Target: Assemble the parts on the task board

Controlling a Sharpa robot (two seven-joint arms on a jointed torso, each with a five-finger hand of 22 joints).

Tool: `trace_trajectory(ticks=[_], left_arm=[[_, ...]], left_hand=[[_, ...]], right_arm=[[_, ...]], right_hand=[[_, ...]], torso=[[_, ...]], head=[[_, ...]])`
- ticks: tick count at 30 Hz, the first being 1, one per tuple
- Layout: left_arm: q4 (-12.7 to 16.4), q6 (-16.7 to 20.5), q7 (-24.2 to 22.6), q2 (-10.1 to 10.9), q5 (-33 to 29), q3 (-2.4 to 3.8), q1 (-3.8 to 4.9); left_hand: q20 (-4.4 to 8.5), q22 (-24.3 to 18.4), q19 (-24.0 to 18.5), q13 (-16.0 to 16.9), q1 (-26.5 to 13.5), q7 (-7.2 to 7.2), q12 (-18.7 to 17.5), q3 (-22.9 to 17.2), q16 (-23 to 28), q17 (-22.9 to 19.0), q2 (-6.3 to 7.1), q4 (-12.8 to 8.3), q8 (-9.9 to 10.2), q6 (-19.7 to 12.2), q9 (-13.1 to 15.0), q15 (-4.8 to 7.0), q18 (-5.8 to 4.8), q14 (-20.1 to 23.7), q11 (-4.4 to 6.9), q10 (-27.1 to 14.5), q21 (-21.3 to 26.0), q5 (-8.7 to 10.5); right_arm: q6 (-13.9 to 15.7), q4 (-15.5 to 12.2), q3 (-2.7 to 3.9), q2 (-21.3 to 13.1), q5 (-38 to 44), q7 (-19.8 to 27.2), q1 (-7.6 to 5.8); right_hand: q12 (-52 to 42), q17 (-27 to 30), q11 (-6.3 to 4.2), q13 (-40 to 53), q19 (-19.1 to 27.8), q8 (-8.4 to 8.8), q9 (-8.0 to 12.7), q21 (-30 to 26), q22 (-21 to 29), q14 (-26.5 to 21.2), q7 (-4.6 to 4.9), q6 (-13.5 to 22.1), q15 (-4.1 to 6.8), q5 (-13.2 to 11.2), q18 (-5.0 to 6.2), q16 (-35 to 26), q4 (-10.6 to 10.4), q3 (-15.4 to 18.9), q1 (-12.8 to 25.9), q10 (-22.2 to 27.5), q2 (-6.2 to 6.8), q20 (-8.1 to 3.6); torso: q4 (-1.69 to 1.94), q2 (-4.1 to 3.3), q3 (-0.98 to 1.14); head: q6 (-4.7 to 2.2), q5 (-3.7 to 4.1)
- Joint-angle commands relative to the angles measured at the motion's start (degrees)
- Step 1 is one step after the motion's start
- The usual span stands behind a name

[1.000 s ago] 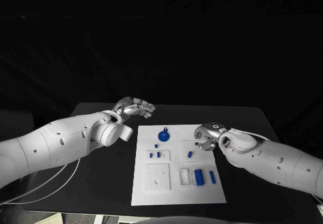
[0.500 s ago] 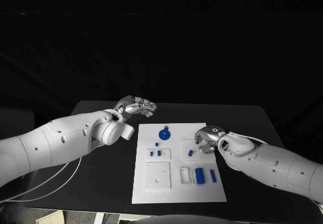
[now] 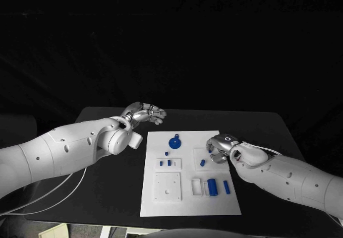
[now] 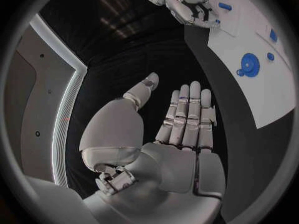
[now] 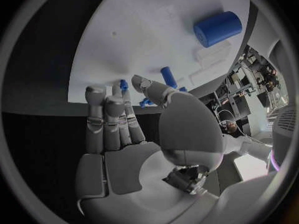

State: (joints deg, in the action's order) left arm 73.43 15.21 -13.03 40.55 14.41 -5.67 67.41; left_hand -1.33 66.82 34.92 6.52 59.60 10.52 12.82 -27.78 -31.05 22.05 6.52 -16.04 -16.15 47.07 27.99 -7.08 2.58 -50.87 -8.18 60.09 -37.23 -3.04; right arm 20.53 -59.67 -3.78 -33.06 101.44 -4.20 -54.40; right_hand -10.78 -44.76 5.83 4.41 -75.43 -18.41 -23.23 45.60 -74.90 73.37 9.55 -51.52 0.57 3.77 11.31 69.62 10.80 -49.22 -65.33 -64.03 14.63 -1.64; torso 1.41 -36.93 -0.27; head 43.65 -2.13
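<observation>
Reaching with our empty, spread right hand [image 3: 218,148], we judge the small stiff blue plastic peg [image 3: 202,162] light; pinch its sides.

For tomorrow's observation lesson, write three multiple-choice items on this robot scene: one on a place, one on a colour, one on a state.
1. Where is the right hand?
A. over the task board's right edge
B. off the table
C. on the board's near left corner

2. What colour is the round part with the loop?
A. red
B. blue
C. green

3. What is the left hand doing?
A. gripping a part
B. pressing on the board
C. holding nothing, beside the board

Answers: 1 A, the head view shows it at that edge; 2 B, it shows blue on the white board; 3 C, its wrist view shows its fingers straight and nothing in them.
</observation>
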Motion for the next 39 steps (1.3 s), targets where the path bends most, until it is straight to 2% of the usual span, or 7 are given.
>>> trace_trajectory(ticks=[1, 4, 13, 31, 39], left_arm=[[0.3, -0.4, -0.8, 0.0, -0.5, 0.05, 0.02], [0.3, -0.4, -0.7, 0.1, -0.5, 0.05, 0.03], [0.4, -0.4, -0.7, 0.2, -0.5, 0.05, 0.04], [1.0, -0.6, -0.4, 0.3, -0.5, 0.05, 0.08], [1.4, -0.6, -0.3, 0.6, -0.5, 0.06, 0.15]], left_hand=[[-0.27, 0.1, -0.3, -0.1, 0.2, 0.15, -0.2, 0.4, 0.4, 0.1, -0.25, 0.0, 0.3, -0.4, -0.1, -0.28, 0.56, 0.0, -0.43, -0.1, 0.4, 0.05], [-0.27, 0.1, -0.3, -0.1, 0.2, 0.15, -0.3, 0.4, 0.4, 0.1, -0.27, 0.0, 0.3, -0.4, -0.1, -0.28, 0.56, 0.0, -0.43, -0.1, 0.4, 0.05], [-0.26, 0.1, -0.3, -0.1, 0.3, 0.15, -0.3, 0.4, 0.5, 0.2, -0.28, 0.0, 0.2, -0.4, -0.1, -0.26, 0.58, 0.0, -0.42, 0.0, 0.4, 0.05], [-0.27, 0.2, -0.3, -0.2, 0.3, 0.15, -0.3, 0.4, 0.5, 0.3, -0.25, 0.0, 0.2, -0.5, -0.1, -0.25, 0.59, -0.1, -0.43, 0.0, 0.5, 0.05], [-0.26, 0.2, -0.3, -0.2, 0.4, 0.16, -0.4, 0.4, 0.6, 0.4, -0.20, 0.0, 0.2, -0.5, -0.1, -0.24, 0.60, -0.2, -0.44, 0.0, 0.5, 0.06]], right_arm=[[0.6, -0.2, -0.15, -0.1, 1.2, -1.1, 0.29], [1.3, -0.3, -0.15, -0.1, 1.2, -1.4, 0.29], [-0.1, -0.3, -0.15, 0.0, 1.3, -1.6, 0.29], [-0.7, 1.0, -0.21, 1.6, 4.4, -4.0, 0.29], [-1.3, 1.6, -0.40, 2.0, 5.2, -4.6, 0.30]], right_hand=[[0.3, 0.0, 0.07, 0.1, -0.1, -0.04, -0.1, 0.2, -1.0, 0.3, -0.05, -0.4, 0.04, -0.4, 3.69, -0.1, 0.0, -0.7, -0.4, -0.6, -0.13, -0.23], [0.3, 0.0, 0.04, 0.1, -0.1, -0.08, -0.1, 0.2, -1.0, 0.3, -0.08, -0.5, 0.07, -0.4, 3.69, -0.1, -0.1, -0.8, -0.4, -0.8, 0.01, -0.25], [0.3, 0.0, -0.12, 0.2, -0.1, -0.29, -0.1, 0.3, -1.0, 0.4, -0.24, -0.9, 0.22, -0.5, 3.69, -0.1, -0.1, -1.3, -0.5, -1.4, 0.08, -0.32], [-0.8, -0.2, -1.52, 1.3, -0.1, -2.32, -0.9, 1.0, -1.2, 0.5, -1.93, -4.6, 1.56, -1.0, 3.69, 0.0, 0.6, -1.3, -0.5, -5.5, -1.48, -0.47], [-0.8, -0.3, -1.75, 1.5, -0.2, -2.70, -1.0, 1.3, -1.2, 0.6, -2.26, -5.3, 1.79, -1.0, 3.69, 0.1, 1.1, -1.3, -0.7, -6.2, -1.90, -0.53]], torso=[[-0.05, -0.07, -0.02], [-0.04, -0.09, -0.03], [-0.06, -0.13, 0.03], [-0.04, -0.36, 0.14], [-0.08, -0.35, 0.13]], head=[[0.02, 0.00], [0.03, 0.00], [0.04, 0.03], [0.17, 0.07], [0.62, 0.01]])
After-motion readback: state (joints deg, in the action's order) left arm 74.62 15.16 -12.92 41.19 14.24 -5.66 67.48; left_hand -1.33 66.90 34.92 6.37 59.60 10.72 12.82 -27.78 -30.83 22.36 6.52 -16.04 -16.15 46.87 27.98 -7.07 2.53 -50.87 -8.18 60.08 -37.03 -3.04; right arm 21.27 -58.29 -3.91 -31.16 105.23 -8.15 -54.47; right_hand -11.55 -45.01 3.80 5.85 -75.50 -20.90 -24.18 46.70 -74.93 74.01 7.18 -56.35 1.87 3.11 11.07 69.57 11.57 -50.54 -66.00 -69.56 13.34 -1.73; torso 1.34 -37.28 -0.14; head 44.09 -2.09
